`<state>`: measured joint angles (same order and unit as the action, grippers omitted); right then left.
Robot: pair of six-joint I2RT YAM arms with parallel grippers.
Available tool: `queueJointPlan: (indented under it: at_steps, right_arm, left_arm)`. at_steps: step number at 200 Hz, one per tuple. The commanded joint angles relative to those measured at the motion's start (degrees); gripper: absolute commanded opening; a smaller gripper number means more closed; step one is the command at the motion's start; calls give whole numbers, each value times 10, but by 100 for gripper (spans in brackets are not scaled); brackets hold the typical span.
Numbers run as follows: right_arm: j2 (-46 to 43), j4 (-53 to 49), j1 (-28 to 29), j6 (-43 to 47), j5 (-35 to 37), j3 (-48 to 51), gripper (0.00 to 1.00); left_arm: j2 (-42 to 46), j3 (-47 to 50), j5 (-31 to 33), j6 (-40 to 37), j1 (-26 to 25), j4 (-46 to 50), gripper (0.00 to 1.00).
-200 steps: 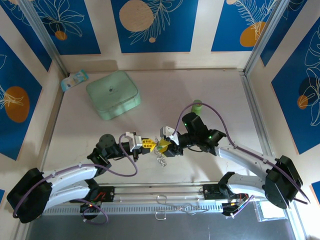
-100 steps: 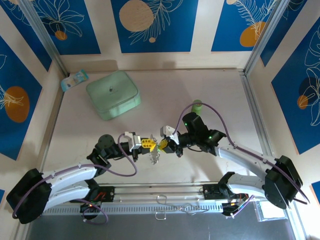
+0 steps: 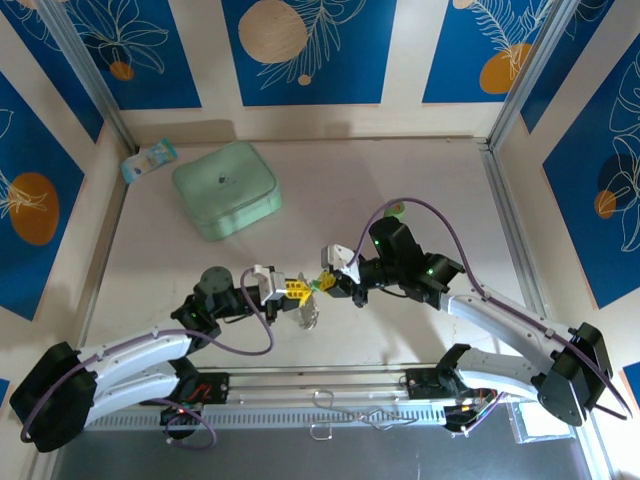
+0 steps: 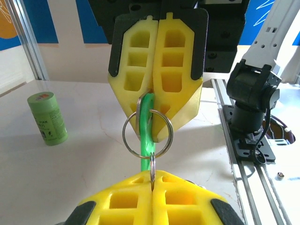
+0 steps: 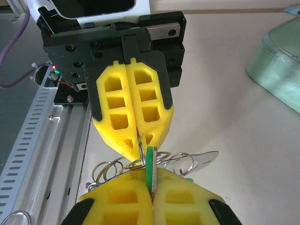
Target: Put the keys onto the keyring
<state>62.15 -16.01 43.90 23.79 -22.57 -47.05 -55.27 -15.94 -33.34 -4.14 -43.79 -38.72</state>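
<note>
Both meeting tip to tip above the near surface (image 3: 330,200), the left pincer (image 3: 297,291) pinches the keyring (image 3: 308,318), its chain dangling, and the right pincer (image 3: 328,284) pinches a green key (image 4: 146,140) crossing the ring. Far left, a mint box (image 3: 226,188) sits closed, contents hidden.

You cannot see the key (image 5: 150,161) blade; it sits buried between the pads of the right end effector (image 5: 151,182). From above, the keyring (image 3: 309,318) is too small to trace.
</note>
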Motion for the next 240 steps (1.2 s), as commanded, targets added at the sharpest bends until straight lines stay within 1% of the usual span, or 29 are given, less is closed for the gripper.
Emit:
queueJointPlan:
  at_steps: [1,8,21,26,41,55,74,98,120,134,150,166,184,195,218,240]
  right_arm:
    - [-9,-13,8,15,9,-26,0]
    - [-10,-16,9,15,15,-27,0]
    - [-12,-18,13,18,27,-29,0]
    - [-13,-19,13,18,31,-27,0]
    - [-11,-16,14,18,49,-27,0]
    - [-5,-12,13,17,64,-29,0]
    - [10,-2,21,14,70,-40,0]
    - [45,20,51,15,65,-67,0]
    - [86,54,87,14,49,-96,0]
    - [118,85,105,8,45,-116,0]
    - [160,138,122,-20,32,-134,0]
    - [203,174,140,-48,44,-152,0]
    - [237,221,142,-77,64,-139,0]
    - [254,232,137,-75,87,-121,0]
    - [282,191,120,-31,136,-95,0]
    - [281,139,98,16,187,-67,0]
  left_arm:
    - [7,-18,20,-17,-4,22,0]
    - [7,-19,23,-18,-3,25,1]
    - [8,-18,33,-15,-3,24,20]
    - [10,-16,39,-14,-3,23,27]
    - [24,-6,64,-10,-3,15,39]
    - [50,8,115,-4,-4,13,48]
    - [108,24,208,2,-3,25,58]
    - [211,28,384,16,-4,89,72]
    - [308,17,517,17,-3,155,77]
    - [356,8,598,27,-3,189,78]
    - [398,-3,649,29,-3,222,78]
    - [422,-13,697,38,-3,248,77]
    - [439,-17,740,40,-3,261,77]
    - [443,-17,754,39,-2,267,77]
    - [430,-12,754,40,-3,259,77]
    - [396,-15,747,46,-3,256,77]
